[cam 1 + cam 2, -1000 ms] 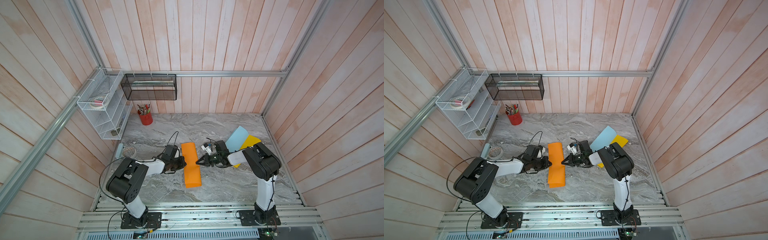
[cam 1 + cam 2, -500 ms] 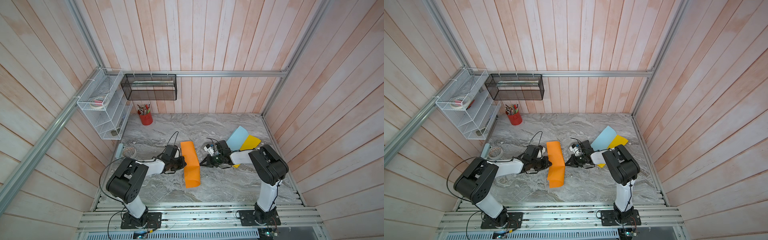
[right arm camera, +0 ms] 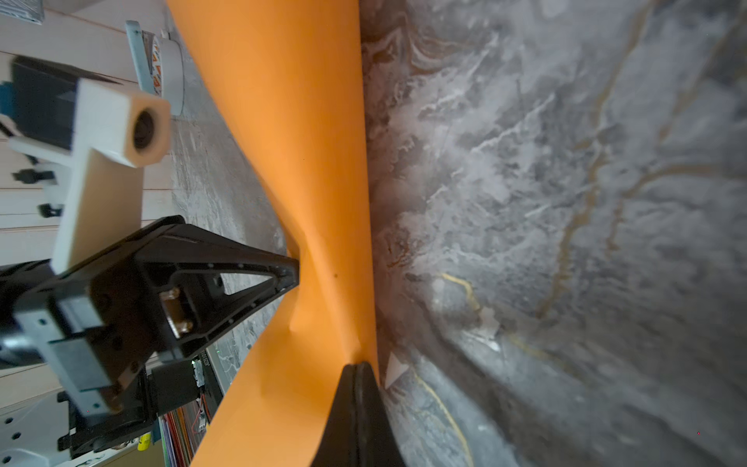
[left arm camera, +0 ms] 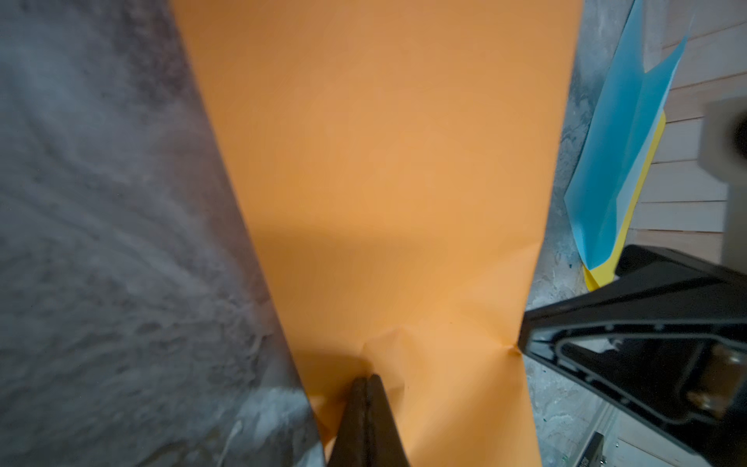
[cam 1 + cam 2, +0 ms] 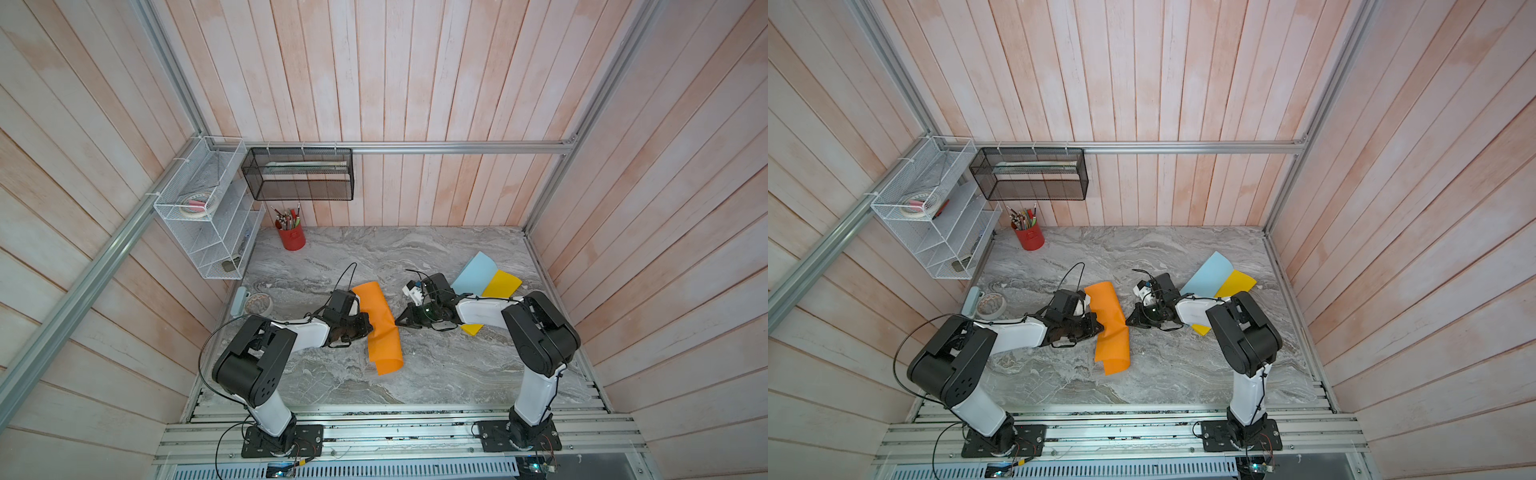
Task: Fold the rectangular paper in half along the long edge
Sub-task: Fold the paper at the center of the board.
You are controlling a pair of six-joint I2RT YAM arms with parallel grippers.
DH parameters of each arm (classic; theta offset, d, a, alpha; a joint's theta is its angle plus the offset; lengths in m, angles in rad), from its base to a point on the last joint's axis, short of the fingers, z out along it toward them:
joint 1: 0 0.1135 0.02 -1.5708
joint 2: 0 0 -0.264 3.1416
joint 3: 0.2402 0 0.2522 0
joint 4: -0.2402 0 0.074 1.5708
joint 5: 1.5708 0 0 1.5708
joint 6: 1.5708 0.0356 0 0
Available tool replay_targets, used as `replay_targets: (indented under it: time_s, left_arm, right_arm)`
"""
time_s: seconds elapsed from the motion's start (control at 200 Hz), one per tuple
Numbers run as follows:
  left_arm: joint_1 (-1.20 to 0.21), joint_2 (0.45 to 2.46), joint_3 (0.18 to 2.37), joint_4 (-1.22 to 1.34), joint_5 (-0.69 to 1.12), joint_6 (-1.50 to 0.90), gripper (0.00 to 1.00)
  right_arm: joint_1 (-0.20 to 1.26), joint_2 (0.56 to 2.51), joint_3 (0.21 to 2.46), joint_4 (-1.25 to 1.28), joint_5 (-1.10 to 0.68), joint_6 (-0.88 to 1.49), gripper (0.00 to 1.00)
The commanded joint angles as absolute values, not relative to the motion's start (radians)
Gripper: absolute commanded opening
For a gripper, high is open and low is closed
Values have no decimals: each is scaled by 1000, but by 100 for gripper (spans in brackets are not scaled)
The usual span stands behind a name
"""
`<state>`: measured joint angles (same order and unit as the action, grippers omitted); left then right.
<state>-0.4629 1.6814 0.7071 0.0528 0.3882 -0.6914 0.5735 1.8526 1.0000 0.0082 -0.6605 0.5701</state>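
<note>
The rectangular orange paper (image 5: 380, 328) (image 5: 1111, 332) lies lengthwise in the middle of the marble table, pinched in at its waist and buckled there. My left gripper (image 5: 371, 328) (image 4: 367, 378) is shut on the middle of its left long edge, and the sheet creases at the tips. Facing it, my right gripper (image 5: 397, 323) (image 3: 357, 366) is shut on the middle of the right long edge. The paper (image 4: 384, 182) fills most of the left wrist view. In the right wrist view the paper (image 3: 291, 121) rises off the table between the two grippers.
A blue sheet (image 5: 473, 274) and a yellow sheet (image 5: 503, 284) lie at the back right, partly under the right arm. A red pencil cup (image 5: 291, 239) stands at the back left, and a tape roll (image 5: 258, 302) lies at the left edge. A white wire shelf (image 5: 208, 224) and a black mesh basket (image 5: 299, 174) hang on the walls.
The orange paper has gone from a flat strip to one pinched and buckled at its waist, its near end swung right. The right arm's elbow has shifted right. Both grippers stay shut.
</note>
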Motion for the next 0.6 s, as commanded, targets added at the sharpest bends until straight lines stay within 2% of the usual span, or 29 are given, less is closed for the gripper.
replay_targets:
  time_s: [0.0,0.205,0.385,0.595]
  left_arm:
    - [-468,1726,688,-18,373,-673,0]
    - [-472,1733,690,-15,374,-674,0]
    - [-472,1737,693,-16,377,-675,0]
    - [-473,1738,695,-20,377,-671,0]
  right_arm:
    - [587,1813,1044,-27,-637,551,0]
    - [615,1885,1088,-5,-705,549,0]
    - [615,1963,1103,-11,-688,542,0]
    - [531,1976,1001,48,-684,599,0]
